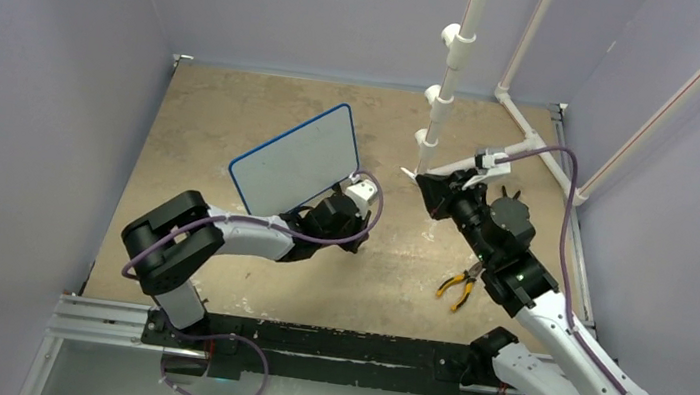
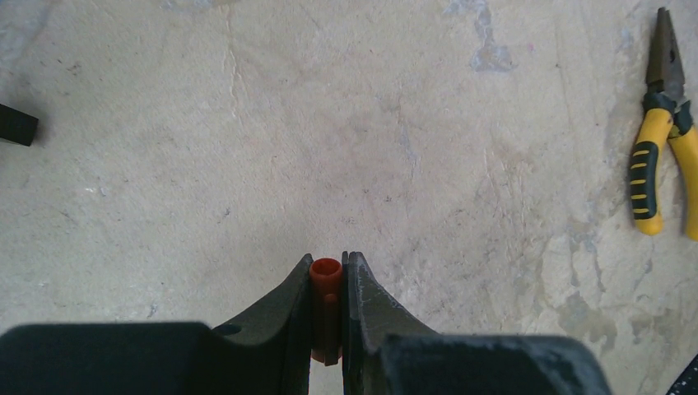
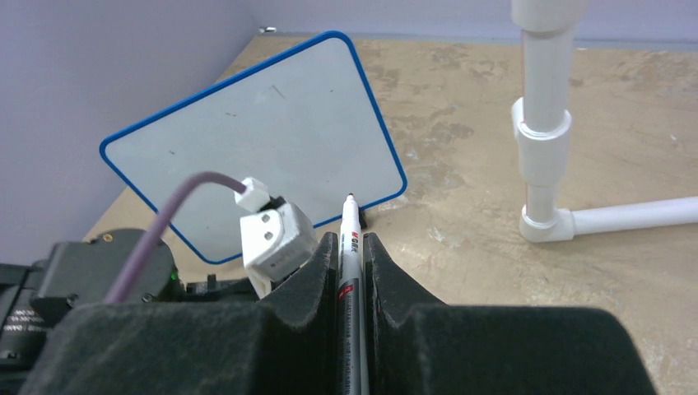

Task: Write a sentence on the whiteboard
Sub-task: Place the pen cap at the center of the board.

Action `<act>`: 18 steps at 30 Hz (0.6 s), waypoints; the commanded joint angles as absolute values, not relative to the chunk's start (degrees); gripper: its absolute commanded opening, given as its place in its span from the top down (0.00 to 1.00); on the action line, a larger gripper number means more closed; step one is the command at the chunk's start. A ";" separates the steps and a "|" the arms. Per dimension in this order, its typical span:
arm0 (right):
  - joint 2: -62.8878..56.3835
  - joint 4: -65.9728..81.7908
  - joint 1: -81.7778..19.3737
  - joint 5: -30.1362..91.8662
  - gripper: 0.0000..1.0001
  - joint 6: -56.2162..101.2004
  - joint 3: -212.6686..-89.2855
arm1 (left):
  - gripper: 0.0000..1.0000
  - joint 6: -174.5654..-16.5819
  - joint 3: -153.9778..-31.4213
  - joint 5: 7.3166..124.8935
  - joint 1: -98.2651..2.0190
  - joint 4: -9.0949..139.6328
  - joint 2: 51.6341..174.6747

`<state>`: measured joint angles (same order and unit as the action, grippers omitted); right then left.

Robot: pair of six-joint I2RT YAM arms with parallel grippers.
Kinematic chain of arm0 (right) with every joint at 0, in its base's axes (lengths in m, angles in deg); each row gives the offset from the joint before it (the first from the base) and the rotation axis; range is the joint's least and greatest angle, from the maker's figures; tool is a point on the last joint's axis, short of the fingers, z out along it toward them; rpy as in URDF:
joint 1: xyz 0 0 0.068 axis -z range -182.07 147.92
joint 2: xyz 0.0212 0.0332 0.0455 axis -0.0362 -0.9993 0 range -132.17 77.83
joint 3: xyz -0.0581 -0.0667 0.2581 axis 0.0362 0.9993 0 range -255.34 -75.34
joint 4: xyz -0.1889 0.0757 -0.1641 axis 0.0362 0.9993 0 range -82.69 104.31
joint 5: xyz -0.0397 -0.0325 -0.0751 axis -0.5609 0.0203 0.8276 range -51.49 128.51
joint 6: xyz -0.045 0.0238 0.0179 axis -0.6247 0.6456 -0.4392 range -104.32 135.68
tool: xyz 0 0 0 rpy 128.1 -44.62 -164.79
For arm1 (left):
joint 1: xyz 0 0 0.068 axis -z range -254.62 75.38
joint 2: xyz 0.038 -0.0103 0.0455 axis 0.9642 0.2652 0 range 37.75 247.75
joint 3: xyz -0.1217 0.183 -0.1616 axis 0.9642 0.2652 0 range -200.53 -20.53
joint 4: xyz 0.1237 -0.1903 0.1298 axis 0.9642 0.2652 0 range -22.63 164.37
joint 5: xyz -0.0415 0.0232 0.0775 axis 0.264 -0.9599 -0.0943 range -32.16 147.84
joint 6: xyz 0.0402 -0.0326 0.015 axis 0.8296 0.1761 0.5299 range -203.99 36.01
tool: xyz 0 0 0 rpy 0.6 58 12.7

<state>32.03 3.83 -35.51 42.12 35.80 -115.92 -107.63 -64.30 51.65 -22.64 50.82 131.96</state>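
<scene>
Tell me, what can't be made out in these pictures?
Whiteboard bottom edge: right wrist view, partly behind left arm.
Marker rear end: right wrist view, buried in right tool; label too small.
Red cap lower part: left wrist view, pinched inside left tool.
Pliers: left wrist view, one handle cut by right edge.

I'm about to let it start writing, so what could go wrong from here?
First, the whiteboard stands tilted with neither hand steadying it; pressure from the marker in the right hand may push or tip it. Second, the left hand, shut on the red cap, sits close by the whiteboard's lower edge, so the two hands might collide.
</scene>
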 commanded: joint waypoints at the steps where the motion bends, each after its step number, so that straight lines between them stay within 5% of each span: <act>1: 34.10 -0.92 -35.70 45.61 1.00 36.63 -114.70 | 0.88 -108.61 -66.99 49.57 -22.19 45.49 132.87; 7: 35.23 -2.06 -35.67 45.80 1.00 36.88 -113.44 | 0.57 -107.67 -68.06 50.62 -22.28 46.20 131.76; 14: 36.26 -2.68 -35.70 45.45 1.00 36.68 -112.90 | 0.39 -104.87 -70.59 52.15 -23.50 50.88 126.56; 18: 37.00 -3.80 -35.66 45.04 1.00 36.68 -112.29 | 0.37 -107.13 -70.40 59.85 -30.70 52.07 120.98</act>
